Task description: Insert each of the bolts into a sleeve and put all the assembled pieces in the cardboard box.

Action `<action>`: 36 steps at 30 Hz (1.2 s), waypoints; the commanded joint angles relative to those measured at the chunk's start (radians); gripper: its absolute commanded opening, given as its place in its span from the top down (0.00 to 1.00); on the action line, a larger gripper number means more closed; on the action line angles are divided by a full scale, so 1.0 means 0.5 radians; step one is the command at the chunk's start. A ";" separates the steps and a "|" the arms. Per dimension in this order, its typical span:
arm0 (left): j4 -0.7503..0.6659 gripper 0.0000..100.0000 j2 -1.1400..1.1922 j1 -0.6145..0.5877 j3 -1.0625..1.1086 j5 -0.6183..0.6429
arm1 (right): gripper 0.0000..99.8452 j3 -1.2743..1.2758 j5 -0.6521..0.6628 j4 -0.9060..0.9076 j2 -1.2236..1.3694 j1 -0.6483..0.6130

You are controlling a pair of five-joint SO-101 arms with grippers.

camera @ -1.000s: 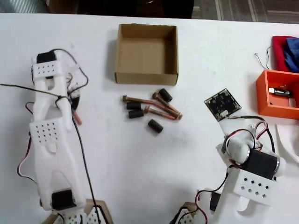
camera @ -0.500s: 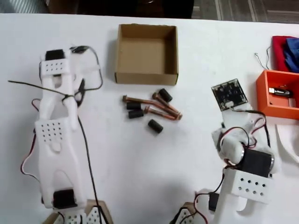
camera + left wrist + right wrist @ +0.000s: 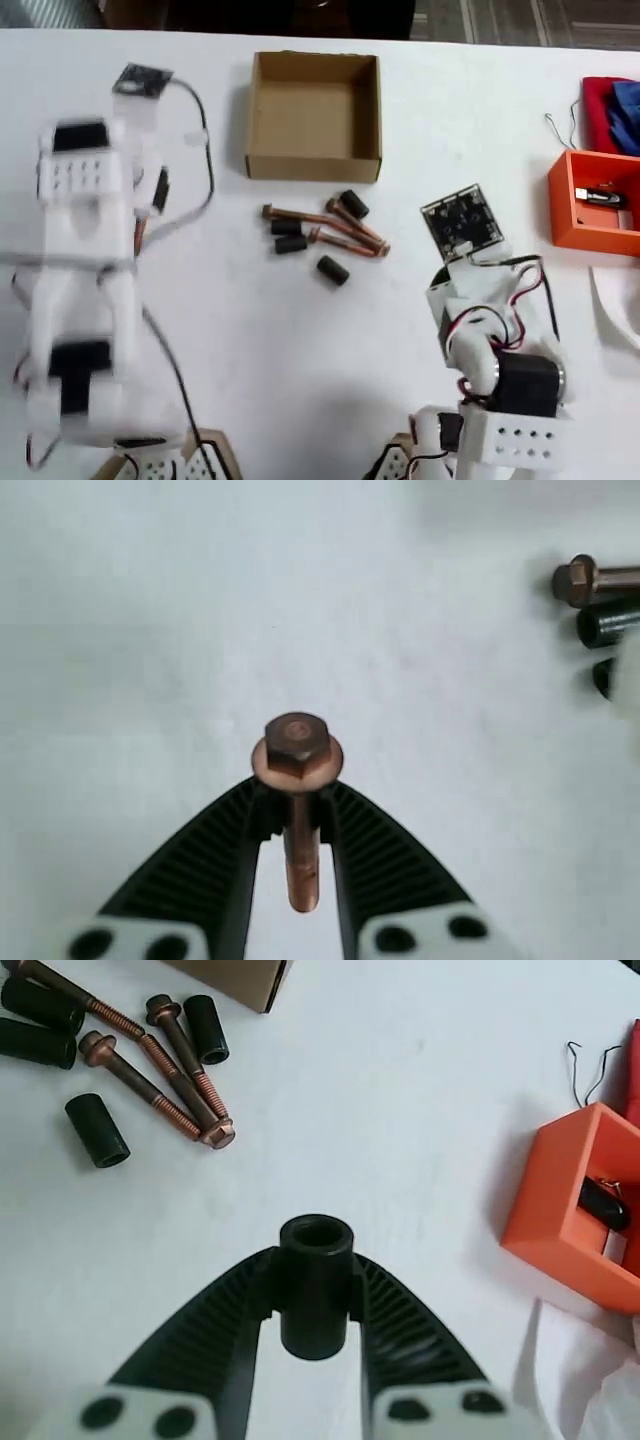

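My left gripper point(image 3: 297, 792) is shut on a copper bolt point(image 3: 297, 755), held off the white table with its hex head pointing away from the wrist. My right gripper point(image 3: 315, 1278) is shut on a black sleeve point(image 3: 316, 1295), whose open bore faces outward. In the high view the left arm point(image 3: 85, 260) stands raised at the table's left and the right arm point(image 3: 485, 320) sits right of the pile. Four loose bolts point(image 3: 335, 232) and several black sleeves point(image 3: 333, 270) lie in front of the open cardboard box point(image 3: 314, 168).
An orange box point(image 3: 590, 205) holding a small black item stands at the right edge, with red and blue cloth point(image 3: 612, 110) behind it. Loose cables trail from the left arm. Bare table lies between the arms and the pile.
The left arm has risen and drawn back toward the left, carrying the bolt. The right arm's wrist has swung left, toward the pile.
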 commanded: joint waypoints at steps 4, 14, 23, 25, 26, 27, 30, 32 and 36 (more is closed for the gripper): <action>-0.884 0.86 -0.549 0.095 1.042 0.034 | 0.98 0.092 -0.012 -0.201 -0.035 -0.014; -0.635 0.90 0.328 0.107 0.526 0.052 | 0.98 0.252 -0.015 -0.486 -0.035 -0.005; -0.460 0.90 0.509 0.451 0.051 -0.157 | 0.98 0.543 -0.187 -0.802 -0.023 -0.014; -0.445 0.90 0.509 0.555 0.044 -0.218 | 0.98 0.543 -0.187 -0.802 -0.023 -0.014; -0.448 0.90 0.509 0.580 0.044 -0.233 | 0.98 0.543 -0.187 -0.799 -0.023 -0.014; -0.454 0.90 0.509 0.589 0.044 -0.252 | 0.98 0.543 -0.184 -0.796 -0.026 -0.011; -0.522 0.90 0.512 0.562 0.063 -0.313 | 0.98 0.543 -0.175 -0.775 -0.035 0.002; -0.565 0.90 0.534 0.512 0.063 -0.344 | 0.98 0.540 -0.175 -0.741 -0.035 -0.002; -0.512 0.86 0.724 0.430 -0.060 -0.417 | 0.98 0.540 -0.175 -0.720 -0.035 -0.002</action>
